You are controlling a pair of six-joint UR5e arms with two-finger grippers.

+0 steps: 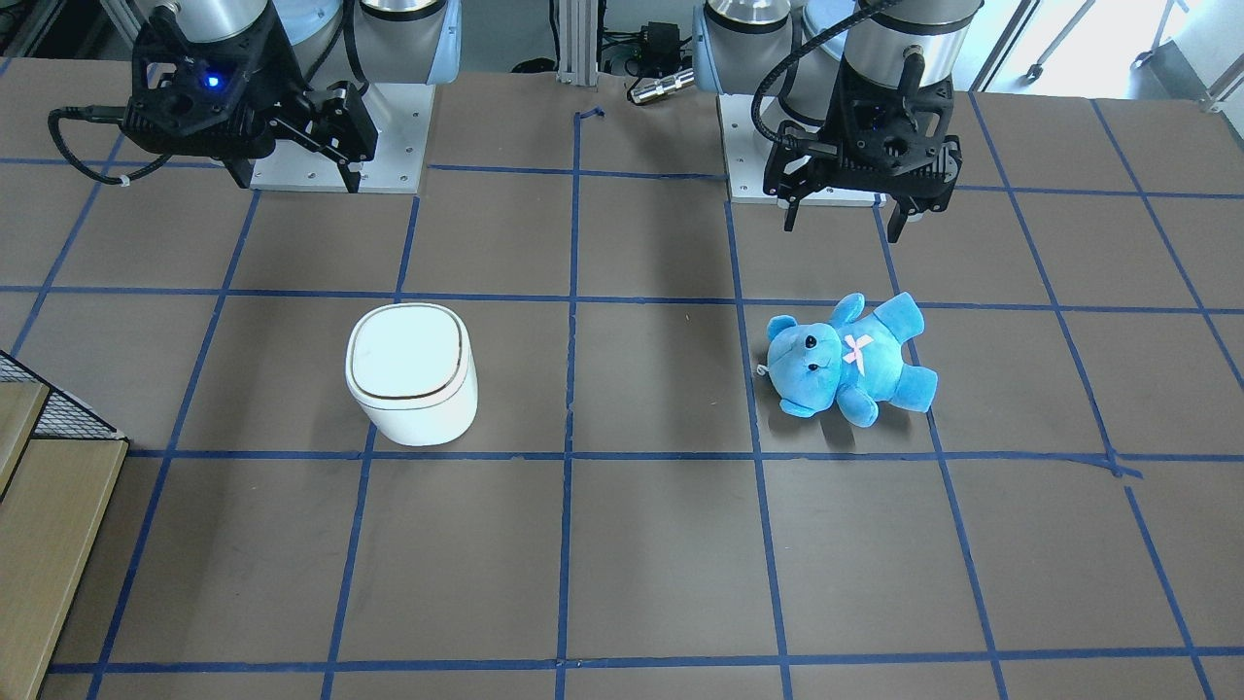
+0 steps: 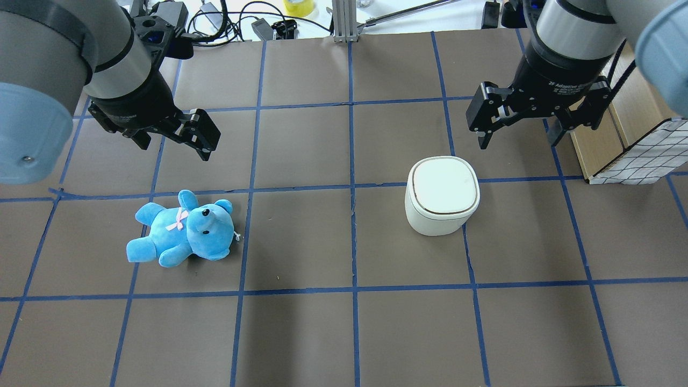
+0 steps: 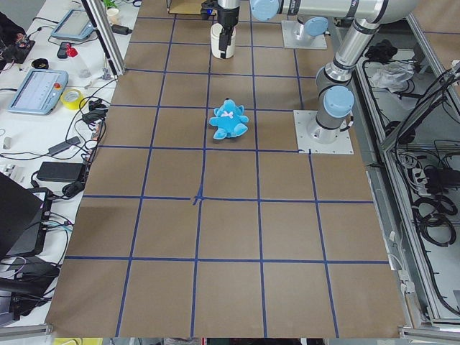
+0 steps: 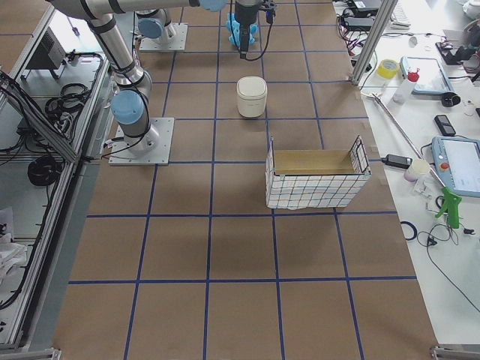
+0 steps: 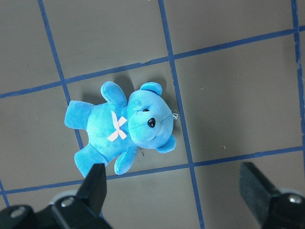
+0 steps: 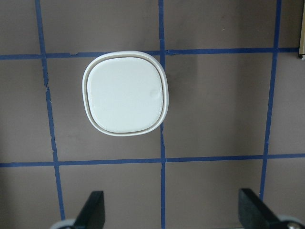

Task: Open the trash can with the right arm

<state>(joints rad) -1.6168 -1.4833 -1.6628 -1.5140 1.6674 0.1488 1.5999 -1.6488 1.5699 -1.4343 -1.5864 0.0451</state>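
- The right tool point(image 2: 518, 141) is released, its two fingers spread wide. It grasps nothing and touches nothing, hanging above the bench point(image 2: 344, 333).
- In the right wrist view both fingertips point(image 6: 93, 210) show at the lower edge with only bare bench between them. The trash can point(image 6: 126, 93) sits off toward 11 o'clock from their midpoint.
- In the overhead view the trash can stands upright on the bench at about 8 o'clock from the right tool, apart from it. Its flat lid is shut and the thin dark seam runs unbroken round the rim.
- Handling, as a judgement: the can looks like light, hollow, stiff plastic with a smooth skin. A sideways shove would likely slide or tip it rather than lift the lid.
- The likely place to take hold is the lid's edge at the seam, on the side away from the hinge, with one finger hooked under and lifted. I cannot tell from these views which side is hinged.
- The left tool point(image 2: 174, 148) is also released and empty, hovering with a blue teddy bear point(image 2: 183, 236) lying at its 6 o'clock.
- A wire-sided basket point(image 2: 645, 156) stands at 3 o'clock from the right tool, near enough to mind on the approach.
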